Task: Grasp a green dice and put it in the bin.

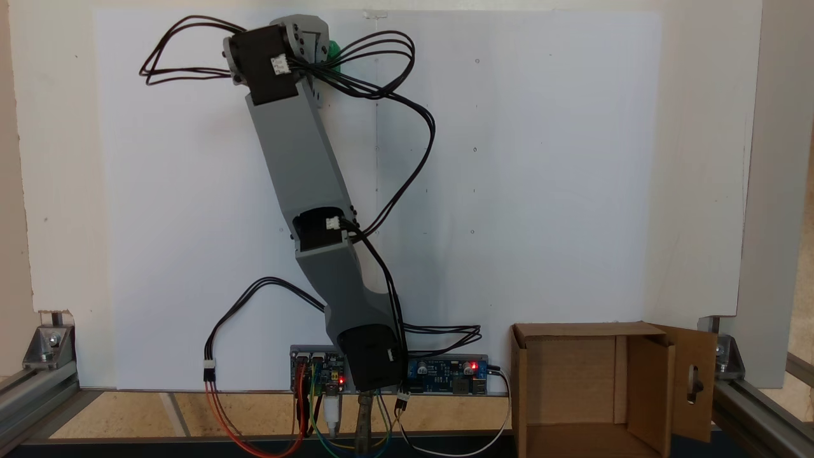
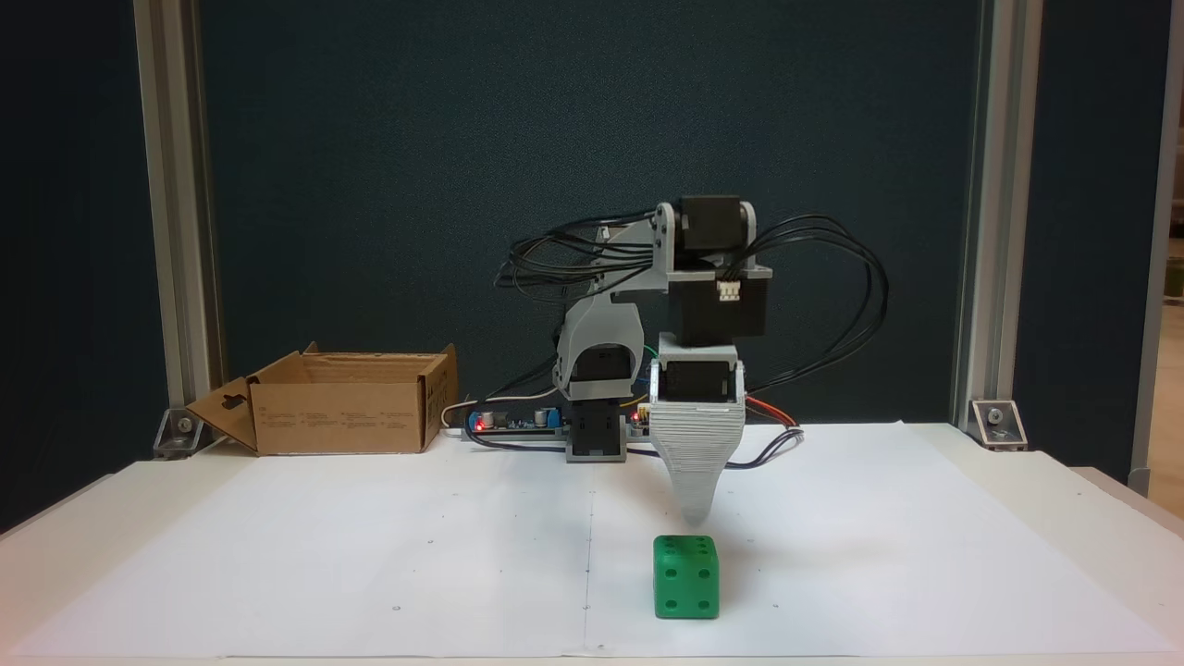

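White paper (image 2: 370,555) covers the table, dark panel behind.
My gripper (image 2: 696,513) hangs just behind the green dice (image 2: 685,576) on the paper, whether parted or closed I cannot tell; the bin (image 2: 342,412) sits far left.

White paper (image 2: 370,555) lies bare around the green dice (image 2: 685,577); the gripper (image 2: 694,513) hangs just above it. The box (image 2: 347,416) stands well apart, top open.

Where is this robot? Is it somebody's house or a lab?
It looks like a small workshop or lab test bench, though I can't be sure. The arm stands on a table covered with white paper, metal frame posts hold dark panels behind it, and bare circuit boards with loose wires sit at its base.
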Controlling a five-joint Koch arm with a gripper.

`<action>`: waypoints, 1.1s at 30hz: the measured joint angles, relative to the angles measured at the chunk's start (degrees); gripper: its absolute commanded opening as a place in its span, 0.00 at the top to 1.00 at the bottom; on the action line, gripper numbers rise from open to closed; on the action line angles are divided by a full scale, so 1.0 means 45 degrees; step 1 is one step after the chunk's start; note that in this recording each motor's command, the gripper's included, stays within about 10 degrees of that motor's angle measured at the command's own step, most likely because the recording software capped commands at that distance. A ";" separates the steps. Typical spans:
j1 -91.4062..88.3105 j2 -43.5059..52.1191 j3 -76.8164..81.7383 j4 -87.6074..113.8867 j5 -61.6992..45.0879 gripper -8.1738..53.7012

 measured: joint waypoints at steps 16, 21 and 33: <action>0.0313 -0.0078 0.0000 0.0000 0.0000 0.16; 0.0313 -0.0195 0.0098 0.0000 -0.0020 0.15; 0.0313 -0.0234 0.2129 -0.1816 0.0000 0.16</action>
